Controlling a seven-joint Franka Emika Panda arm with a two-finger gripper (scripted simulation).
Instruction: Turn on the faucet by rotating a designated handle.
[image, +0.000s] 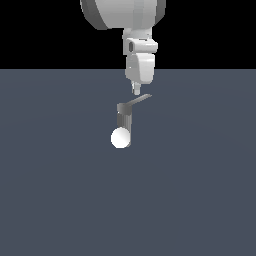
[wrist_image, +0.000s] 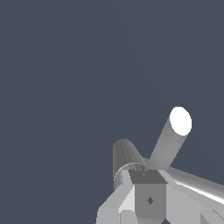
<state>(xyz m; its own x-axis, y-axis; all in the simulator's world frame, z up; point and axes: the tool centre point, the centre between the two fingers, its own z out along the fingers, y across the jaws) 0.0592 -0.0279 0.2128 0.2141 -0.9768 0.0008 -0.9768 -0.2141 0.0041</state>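
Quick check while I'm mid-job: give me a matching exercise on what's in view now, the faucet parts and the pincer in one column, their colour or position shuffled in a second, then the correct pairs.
Column 1:
1. faucet post
2. ball end
3. handle
4. pincer

Column 2:
A. bright white, round
B. thin grey bar pointing toward the exterior view's right
C. hanging just above the handle
D. grey upright cylinder

Pairs: 1-D, 2-A, 3-B, 4-C
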